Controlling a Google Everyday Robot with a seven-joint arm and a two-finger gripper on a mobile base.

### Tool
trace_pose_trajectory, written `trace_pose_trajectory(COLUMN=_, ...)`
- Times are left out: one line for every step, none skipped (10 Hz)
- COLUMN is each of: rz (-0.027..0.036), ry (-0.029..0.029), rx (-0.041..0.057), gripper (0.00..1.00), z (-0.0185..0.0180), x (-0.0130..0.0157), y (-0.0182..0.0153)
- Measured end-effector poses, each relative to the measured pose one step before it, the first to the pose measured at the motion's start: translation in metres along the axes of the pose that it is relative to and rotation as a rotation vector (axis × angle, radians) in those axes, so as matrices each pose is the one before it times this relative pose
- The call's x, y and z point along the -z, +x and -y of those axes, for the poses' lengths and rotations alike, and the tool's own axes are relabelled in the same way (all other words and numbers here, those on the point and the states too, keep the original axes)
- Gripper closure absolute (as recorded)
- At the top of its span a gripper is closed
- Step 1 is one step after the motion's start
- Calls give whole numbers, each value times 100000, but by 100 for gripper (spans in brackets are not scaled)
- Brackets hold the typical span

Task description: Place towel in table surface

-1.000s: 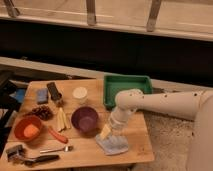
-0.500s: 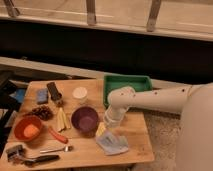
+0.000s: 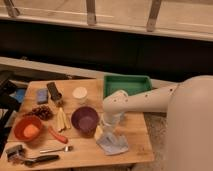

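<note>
**A:** so where's the towel (image 3: 113,144) at?

**B:** crumpled on the wooden table (image 3: 85,151), around 5 o'clock. The gripper (image 3: 108,131) is right over its upper edge, and I can't tell if it's clamped or let go.

**A:** containers?

**B:** orange bowl (image 3: 19,131) at 8 o'clock with an orange ball (image 3: 31,130) inside, purple bowl (image 3: 85,122) mid-table, green tray (image 3: 125,85) at 1 o'clock.

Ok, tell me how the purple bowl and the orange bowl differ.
The purple bowl looks empty; the orange bowl holds an orange item. The purple bowl sits beside the gripper, which is above the towel; the orange bowl sits far from it, leftward. Both are round and upright.
</note>
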Motion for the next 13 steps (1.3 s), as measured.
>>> trace_pose_trajectory(rz=26, ry=162, rx=-1459, gripper=42, z=-217, x=-479, y=1)
trace_pose_trajectory(rz=196, ry=851, rx=-270, gripper=51, z=367, x=-104, y=85)
trace_pose_trajectory(rz=273, ry=-105, rx=-94, gripper=62, z=122, x=201, y=22)
trace_pose_trajectory(rz=-546, ry=135, rx=-388, gripper=71, z=181, x=150, y=231)
trace_pose_trajectory(rz=-485, ry=-145, rx=-26, gripper=82, z=-109, x=-28, y=123)
trace_pose_trajectory(rz=-58, ry=-6, rx=260, gripper=92, z=-115, x=-6, y=-75)
trace_pose_trajectory(rz=229, ry=32, rx=-192, gripper=97, z=80, x=85, y=22)
trace_pose_trajectory(rz=1995, ry=208, rx=-1364, gripper=100, z=516, x=634, y=52)
trace_pose_trajectory(rz=3501, ry=-108, rx=-3012, gripper=100, z=1132, x=1564, y=-131)
trace_pose_trajectory(rz=2819, ry=-359, rx=-1696, gripper=100, z=863, x=1544, y=-294)
trace_pose_trajectory(rz=3251, ry=-436, rx=-1739, gripper=100, z=1030, x=2177, y=-318)
trace_pose_trajectory(rz=2489, ry=-148, rx=-1430, gripper=100, z=860, x=1505, y=-194)
trace_pose_trajectory(rz=2325, ry=-70, rx=-1780, gripper=100, z=918, x=1281, y=57)
